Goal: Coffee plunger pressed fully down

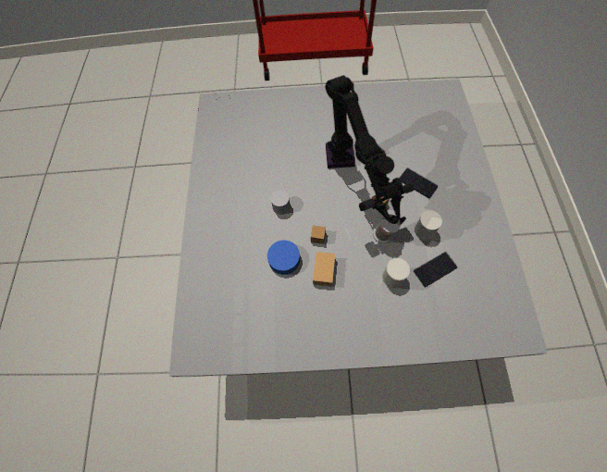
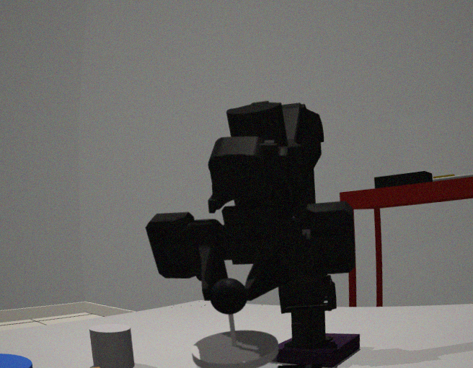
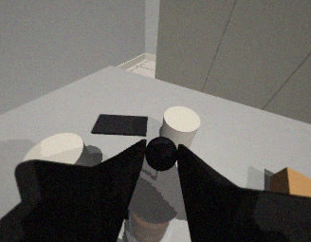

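The press's round black plunger knob (image 2: 228, 299) (image 3: 161, 155) is between the fingertips of my gripper (image 2: 228, 292) (image 3: 161, 146), which is shut on it. A short length of thin rod (image 2: 231, 327) shows between the knob and the grey lid (image 2: 214, 350) (image 3: 153, 199). The lid looks slightly tilted in the exterior view; I cannot tell for sure whether the press leans. The clear press (image 1: 383, 233) (image 3: 148, 228), brown inside, stands under the gripper. Its base is hidden in the exterior view and its top is partly covered by the fingers in the top view.
Cream cylinders (image 1: 431, 220) (image 1: 398, 269) stand beside and in front of the press. Black slabs (image 1: 435, 269) (image 1: 419, 183) lie to the right. A grey cylinder (image 1: 280, 199), blue disc (image 1: 283, 255) and orange blocks (image 1: 318, 231) (image 1: 324, 267) are to the left. A red cart (image 1: 314, 36) stands behind.
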